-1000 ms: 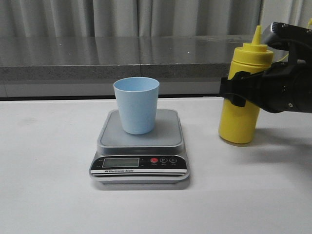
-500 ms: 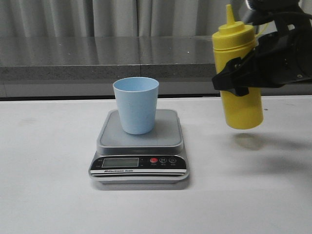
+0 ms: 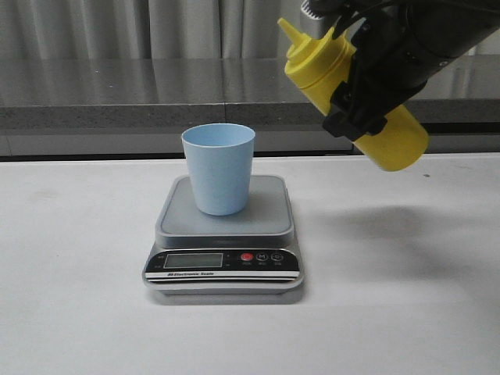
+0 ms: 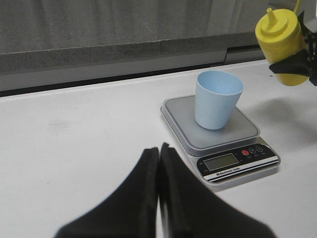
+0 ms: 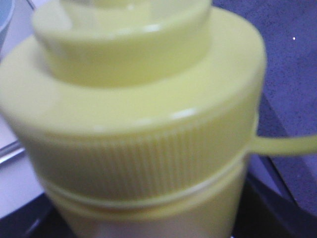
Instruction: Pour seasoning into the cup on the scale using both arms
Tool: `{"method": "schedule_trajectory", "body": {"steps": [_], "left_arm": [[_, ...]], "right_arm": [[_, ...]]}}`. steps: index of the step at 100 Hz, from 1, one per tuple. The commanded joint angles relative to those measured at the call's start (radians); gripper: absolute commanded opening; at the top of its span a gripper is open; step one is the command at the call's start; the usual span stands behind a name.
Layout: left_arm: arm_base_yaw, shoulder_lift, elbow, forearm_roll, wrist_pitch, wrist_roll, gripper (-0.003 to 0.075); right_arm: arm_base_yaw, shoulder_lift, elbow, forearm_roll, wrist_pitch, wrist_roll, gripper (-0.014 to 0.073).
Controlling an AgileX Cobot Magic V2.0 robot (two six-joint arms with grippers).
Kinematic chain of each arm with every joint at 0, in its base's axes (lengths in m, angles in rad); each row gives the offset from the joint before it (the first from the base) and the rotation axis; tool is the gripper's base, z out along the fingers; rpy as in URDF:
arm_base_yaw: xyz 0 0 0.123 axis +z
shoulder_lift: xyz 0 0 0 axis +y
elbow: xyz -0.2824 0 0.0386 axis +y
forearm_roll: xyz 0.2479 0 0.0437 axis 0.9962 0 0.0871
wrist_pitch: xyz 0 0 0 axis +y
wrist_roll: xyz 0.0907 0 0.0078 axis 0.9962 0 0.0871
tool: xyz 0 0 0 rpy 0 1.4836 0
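The pale blue cup stands upright on the silver-grey scale at the table's middle; both also show in the left wrist view, the cup on the scale. My right gripper is shut on the yellow seasoning bottle and holds it in the air, tilted with its nozzle up and to the left, above and right of the cup. The bottle's cap fills the right wrist view. My left gripper is shut and empty, high over the table, short of the scale.
A grey stone ledge and curtains run behind the white table. The scale's black front panel with its red button faces the table's near edge.
My right gripper has lifted the bottle off the table, carried it up and left toward the cup, and tilted it from upright to nozzle-left. The cup and scale have not moved.
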Motion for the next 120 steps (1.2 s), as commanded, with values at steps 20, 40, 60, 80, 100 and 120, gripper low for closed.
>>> {"method": "schedule_trajectory", "body": {"steps": [20,40,60,80,100,120], "left_arm": [[0.000,0.009,-0.026,-0.018,-0.071,-0.011,-0.0020],[0.000,0.009,-0.026,-0.018,-0.071,-0.011,-0.0020],[0.000,0.009,-0.026,-0.018,-0.071,-0.011,-0.0020],[0.000,0.009,-0.026,-0.018,-0.071,-0.011,-0.0020],[0.000,0.009,-0.026,-0.018,-0.071,-0.011,-0.0020],[0.000,0.009,-0.026,-0.018,-0.071,-0.011,-0.0020]], "right_arm": [[0.062,-0.036,-0.063,-0.219,0.098,0.001,-0.0058],[0.115,0.016,-0.084,-0.312,0.201,0.002,-0.0058],[0.137,0.035,-0.103,-0.416,0.295,0.002,-0.0058],[0.142,0.035,-0.103,-0.571,0.329,0.002,-0.0058],[0.143,0.035,-0.103,-0.701,0.362,0.002,-0.0058],[0.161,0.035,-0.101,-0.801,0.379,0.002,-0.0058]]}}
